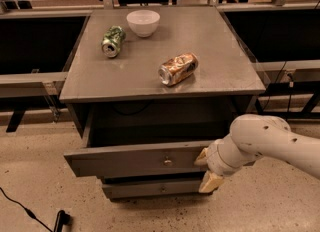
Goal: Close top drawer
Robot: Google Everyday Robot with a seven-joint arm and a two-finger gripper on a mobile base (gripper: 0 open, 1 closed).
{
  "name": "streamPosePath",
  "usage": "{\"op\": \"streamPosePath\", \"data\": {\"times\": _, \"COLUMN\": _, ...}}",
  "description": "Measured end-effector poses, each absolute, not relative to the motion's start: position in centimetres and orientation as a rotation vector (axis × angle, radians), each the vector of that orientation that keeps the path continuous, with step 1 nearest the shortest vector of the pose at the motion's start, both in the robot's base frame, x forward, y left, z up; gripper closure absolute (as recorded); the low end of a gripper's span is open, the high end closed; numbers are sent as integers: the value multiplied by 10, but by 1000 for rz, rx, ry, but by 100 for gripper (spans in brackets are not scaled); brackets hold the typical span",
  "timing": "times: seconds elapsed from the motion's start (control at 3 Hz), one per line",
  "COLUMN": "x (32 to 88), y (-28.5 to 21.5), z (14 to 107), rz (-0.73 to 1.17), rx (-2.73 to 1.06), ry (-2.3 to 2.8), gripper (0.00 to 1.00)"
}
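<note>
The top drawer [135,160] of the grey metal cabinet stands pulled out, and its dark inside shows above the flat front panel. A small round knob [167,162] sits at the middle of the panel. My gripper [205,170] is at the right end of the drawer front, touching or very near it. Its two tan fingers [210,182] are spread apart, one above the other, and hold nothing. The white arm [265,143] comes in from the right.
On the cabinet top [220,61] lie a green can [113,41] and a brown can [178,68], both on their sides, and a white bowl [143,22] stands there. A lower drawer front [150,188] shows below. A black cable [30,213] lies on the floor at left.
</note>
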State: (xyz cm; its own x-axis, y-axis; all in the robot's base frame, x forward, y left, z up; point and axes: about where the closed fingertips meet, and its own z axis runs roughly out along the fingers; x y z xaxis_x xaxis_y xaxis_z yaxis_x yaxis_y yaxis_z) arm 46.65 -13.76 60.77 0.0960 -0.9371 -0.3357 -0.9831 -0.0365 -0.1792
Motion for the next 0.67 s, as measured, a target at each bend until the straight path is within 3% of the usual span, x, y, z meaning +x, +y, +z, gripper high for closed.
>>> {"op": "streamPosePath", "data": {"times": 0.33, "x": 466, "y": -138, "z": 608, "rz": 177, "rx": -2023, "ry": 1888, "gripper": 0}}
{"op": "streamPosePath", "data": {"times": 0.67, "x": 466, "y": -138, "z": 608, "rz": 177, "rx": -2023, "ry": 1888, "gripper": 0}}
